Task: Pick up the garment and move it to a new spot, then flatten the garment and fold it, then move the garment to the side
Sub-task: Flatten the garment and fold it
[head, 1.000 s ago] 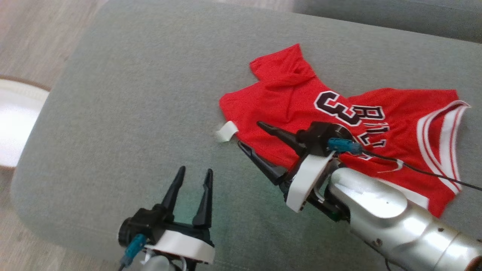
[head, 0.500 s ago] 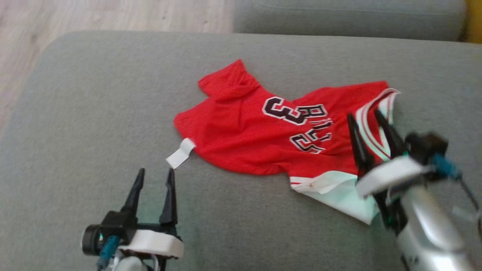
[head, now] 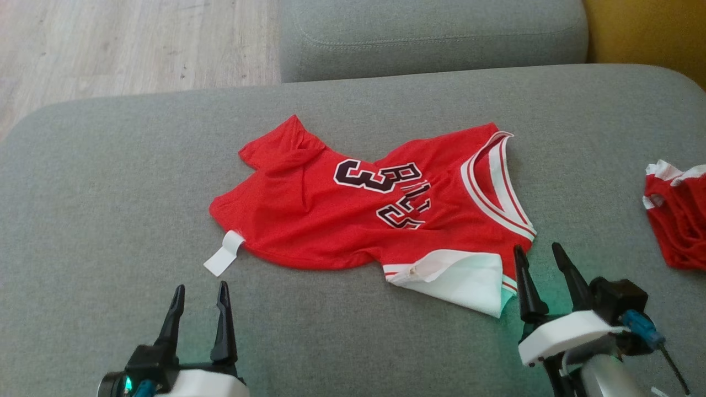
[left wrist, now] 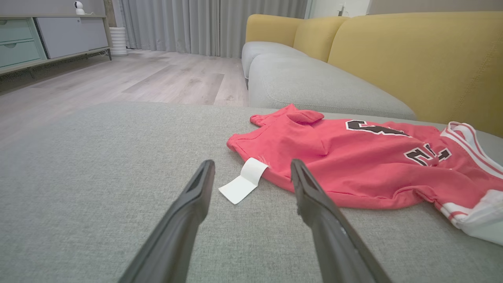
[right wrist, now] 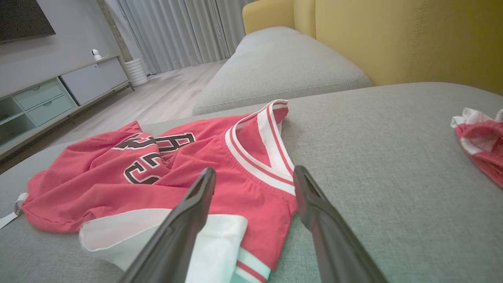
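The garment (head: 309, 220) lies rumpled on the grey cushion (head: 110, 165); my left tool (head: 201, 285) and right tool (head: 536, 247) stand open just short of it.

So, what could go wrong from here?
The left claw faces the loose white label; it might pinch that instead of the garment. The white panel by the right claw lies flipped over, so a grasp there could take one layer only. A second red cloth lies off to the right and could get mixed in.
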Controlling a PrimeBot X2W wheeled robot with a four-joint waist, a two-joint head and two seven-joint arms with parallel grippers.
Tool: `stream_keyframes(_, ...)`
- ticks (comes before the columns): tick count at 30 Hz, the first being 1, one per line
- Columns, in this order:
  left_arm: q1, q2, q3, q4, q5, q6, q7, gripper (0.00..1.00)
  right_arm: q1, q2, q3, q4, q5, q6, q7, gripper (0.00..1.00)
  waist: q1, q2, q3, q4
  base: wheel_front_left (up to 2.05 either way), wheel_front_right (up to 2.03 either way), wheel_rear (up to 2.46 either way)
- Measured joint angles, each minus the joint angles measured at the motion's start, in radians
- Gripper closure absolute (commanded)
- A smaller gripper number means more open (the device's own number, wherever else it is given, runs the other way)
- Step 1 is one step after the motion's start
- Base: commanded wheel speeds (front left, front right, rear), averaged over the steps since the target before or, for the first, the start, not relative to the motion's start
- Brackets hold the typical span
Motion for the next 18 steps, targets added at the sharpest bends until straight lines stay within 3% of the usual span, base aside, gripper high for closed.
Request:
stream_keyframes(7,-0.001,0.000,-0.006,-0.002,0.000,0.000,0.000,0.00,0.001,0.008,0.007,0.023,0.000,0.000,0.000,0.00,0.0001,0.0000,0.007,0.008,0.00,0.00,0.00)
stream_keyframes(18,-0.005,0.000,-0.036,-0.003,-0.005,-0.002,0.000,0.00,-0.078,0.011,0.036,0.205,-0.009,0.000,0.000,0.00,0.0002,0.0000,0.031,0.051,0.00,0.00,0.00)
